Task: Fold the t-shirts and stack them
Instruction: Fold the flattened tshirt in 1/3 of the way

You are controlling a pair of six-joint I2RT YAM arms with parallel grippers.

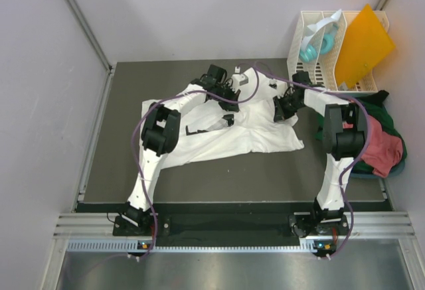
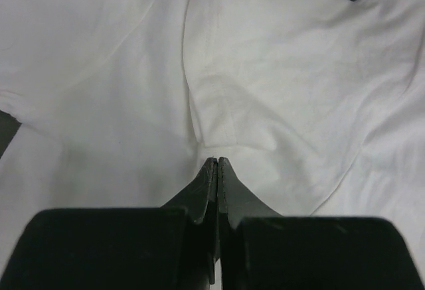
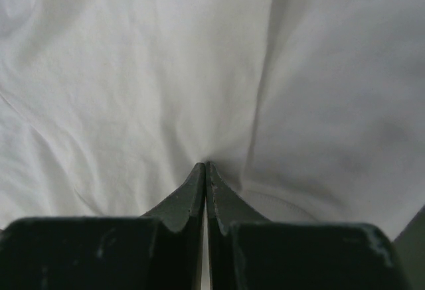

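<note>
Dark table (image 1: 265, 177) bears white t-shirt (image 1: 219, 141), pinched in both closed jaws; right arm (image 1: 342, 141) partly hides salmon shirt (image 1: 385, 147), green shirt (image 1: 384, 109).

Both arms reach forward from their bases, elbows raised and wrists bent downward. The left arm (image 1: 147, 170) angles inward toward the right arm (image 1: 334, 170), so the two tools hang near each other. The left gripper (image 2: 217, 160) has its fingers pressed together, cloth of the white t-shirt (image 2: 279, 71) puckering at their tips. The right gripper (image 3: 204, 165) is closed likewise, with creases converging just ahead of its tips.
</note>
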